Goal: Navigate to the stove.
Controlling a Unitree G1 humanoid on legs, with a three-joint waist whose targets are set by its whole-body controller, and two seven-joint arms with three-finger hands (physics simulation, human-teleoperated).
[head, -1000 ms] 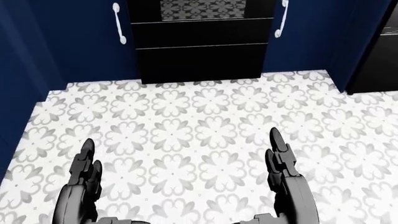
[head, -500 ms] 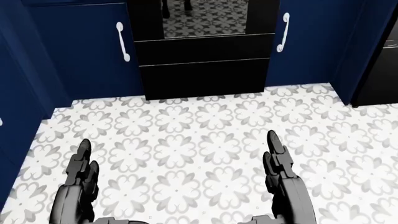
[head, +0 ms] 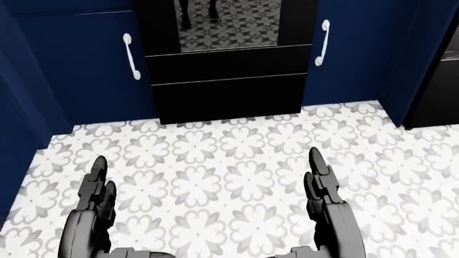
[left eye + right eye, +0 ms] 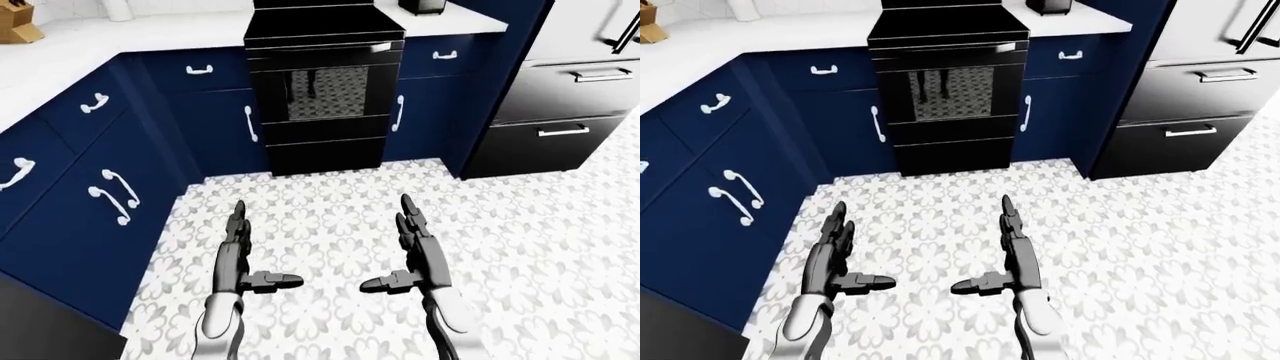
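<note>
Black stove (image 4: 325,90) ahead, both hands (fingers spread) low

Black stove (image 4: 948,97) between navy cabinets (image 4: 835,124)

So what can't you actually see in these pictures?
- Stove: its cooktop is cut by the top edge in both eye views; the head view shows only its lower door.
- Oven interior: the glass reflects floor tiles.
- Dark object on the counter: cropped, unidentifiable.
- Refrigerator: cut by the right edge.

The stove (image 4: 323,90) is running off the left-eye view's top edge, its cooktop's far part unseen. Left of it on the counter (image 4: 60,45), a knife block (image 4: 18,21) is being cropped at the corner.
</note>
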